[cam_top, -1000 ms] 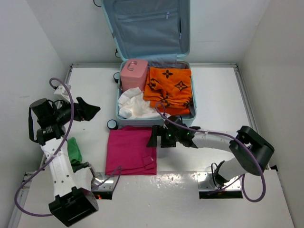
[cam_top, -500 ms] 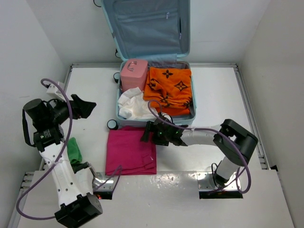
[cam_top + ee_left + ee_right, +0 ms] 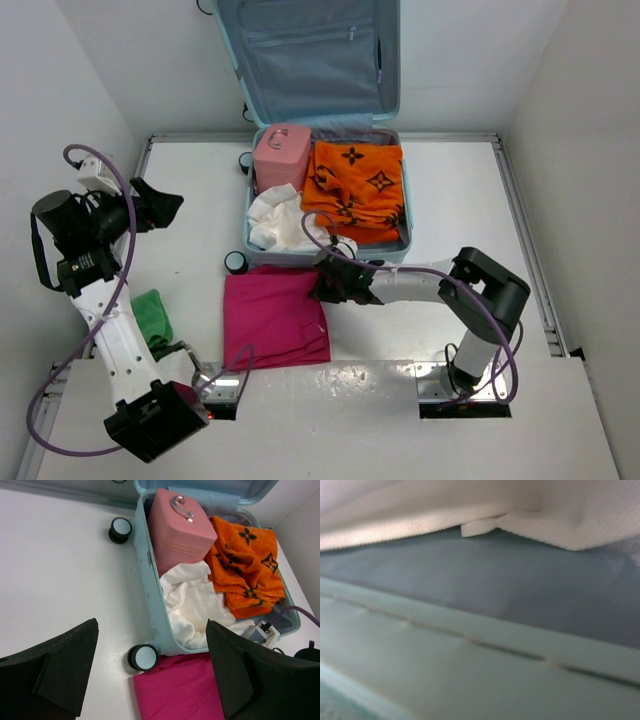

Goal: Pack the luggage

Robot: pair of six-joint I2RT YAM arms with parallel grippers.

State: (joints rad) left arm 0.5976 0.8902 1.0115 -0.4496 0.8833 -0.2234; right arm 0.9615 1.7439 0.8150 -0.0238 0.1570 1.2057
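The luggage (image 3: 249,215) lies open on the table with its lid (image 3: 305,50) propped against the back wall. It holds a pink vanity case (image 3: 281,155), an orange patterned cloth (image 3: 360,190) and a white garment (image 3: 285,220). A folded magenta cloth (image 3: 272,320) lies just in front of it. My right gripper (image 3: 324,284) rests low on that cloth's upper right corner, fingers drawn together on the fabric. Its wrist view shows only the luggage shell (image 3: 470,680) and white fabric (image 3: 420,510). My left gripper (image 3: 160,205) hangs open and empty at the far left, looking down at the luggage (image 3: 150,595).
A green cloth (image 3: 153,315) lies by the left arm's base. Black wheels (image 3: 236,262) stick out at the luggage's left corners. White walls close in on the left, back and right. A purple cable loops over the right arm near the luggage's front wall.
My right gripper slid left onto the magenta cloth's corner and its fingers closed from wide open. The left arm swung back and to the left, gripper still open.
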